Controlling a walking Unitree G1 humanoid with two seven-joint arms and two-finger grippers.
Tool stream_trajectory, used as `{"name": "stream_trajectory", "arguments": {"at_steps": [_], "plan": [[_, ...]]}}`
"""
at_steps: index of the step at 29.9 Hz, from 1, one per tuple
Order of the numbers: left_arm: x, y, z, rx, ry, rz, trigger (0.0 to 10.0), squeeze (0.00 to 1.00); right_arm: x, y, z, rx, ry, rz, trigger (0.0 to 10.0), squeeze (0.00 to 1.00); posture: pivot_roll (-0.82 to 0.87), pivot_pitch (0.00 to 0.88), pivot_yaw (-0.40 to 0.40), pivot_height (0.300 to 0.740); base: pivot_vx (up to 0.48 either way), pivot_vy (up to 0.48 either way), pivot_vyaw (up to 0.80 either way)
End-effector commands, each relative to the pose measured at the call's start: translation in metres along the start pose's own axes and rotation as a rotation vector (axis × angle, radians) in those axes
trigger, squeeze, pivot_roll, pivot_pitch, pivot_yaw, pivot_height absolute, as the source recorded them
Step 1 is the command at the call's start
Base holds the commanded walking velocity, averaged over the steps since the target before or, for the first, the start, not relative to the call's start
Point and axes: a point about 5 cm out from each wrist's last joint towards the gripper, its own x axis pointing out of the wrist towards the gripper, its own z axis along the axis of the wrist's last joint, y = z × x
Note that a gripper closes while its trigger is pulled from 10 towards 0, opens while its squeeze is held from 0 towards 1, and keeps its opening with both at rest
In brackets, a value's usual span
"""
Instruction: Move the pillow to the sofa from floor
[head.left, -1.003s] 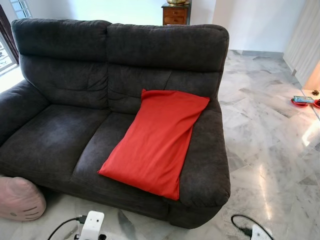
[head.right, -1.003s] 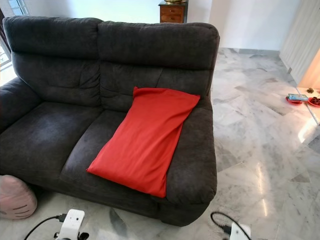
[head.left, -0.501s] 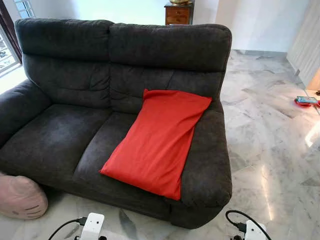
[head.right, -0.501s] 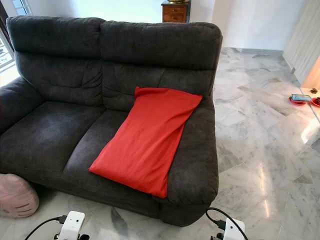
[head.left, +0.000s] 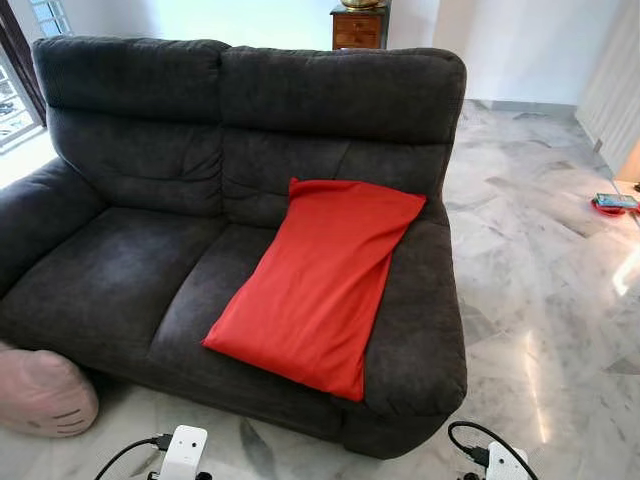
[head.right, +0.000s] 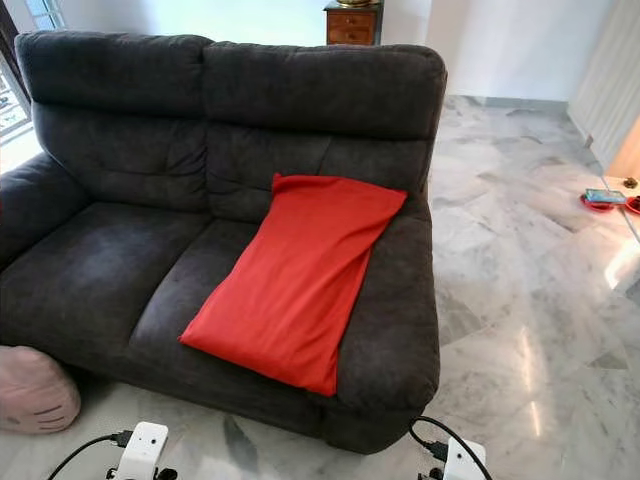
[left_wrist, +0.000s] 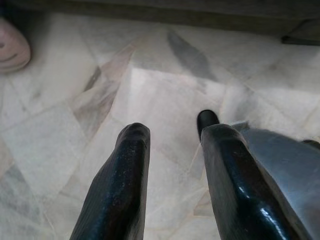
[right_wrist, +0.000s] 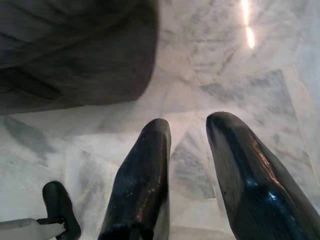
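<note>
Pink cushion (head.left: 42, 392) lies on the floor (head.left: 540, 300) at 8 o'clock, against the sofa (head.left: 130, 270) front. Left pincer (left_wrist: 170, 137) hangs released over tile, nearer to it. Red pillow (head.left: 318, 283) rests on the right seat at centre, long axis running 1 to 7 o'clock. Right pincer (right_wrist: 187, 135) hangs released at 5 o'clock. Since the earlier frame, only the camera has shifted slightly; the pillow is unmoved.

Head cams look fwd and down at sofa (head.left: 150, 290) from close, both sharing it and marble floor (head.right: 520, 300). Wrist cams aim down at floor near sofa base; cabinet (head.left: 358, 25) at 12 o'clock.
</note>
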Motion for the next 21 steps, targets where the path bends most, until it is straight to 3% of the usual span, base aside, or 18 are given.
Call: {"name": "stream_trajectory", "arguments": {"at_steps": [1,21], "plan": [[-0.002,0.006,-0.007,0.014,0.023,0.013,10.0,0.0,0.0,0.005,0.003,0.022,-0.017,-0.001,10.0,0.0,-0.05,0.0,0.025,0.74,0.0,0.398,0.0],[-0.004,0.007,-0.018,0.004,0.056,0.018,10.0,0.0,0.0,0.001,-0.003,-0.007,0.02,0.004,10.0,0.0,-0.05,0.0,0.017,0.74,0.0,0.385,0.0]]}}
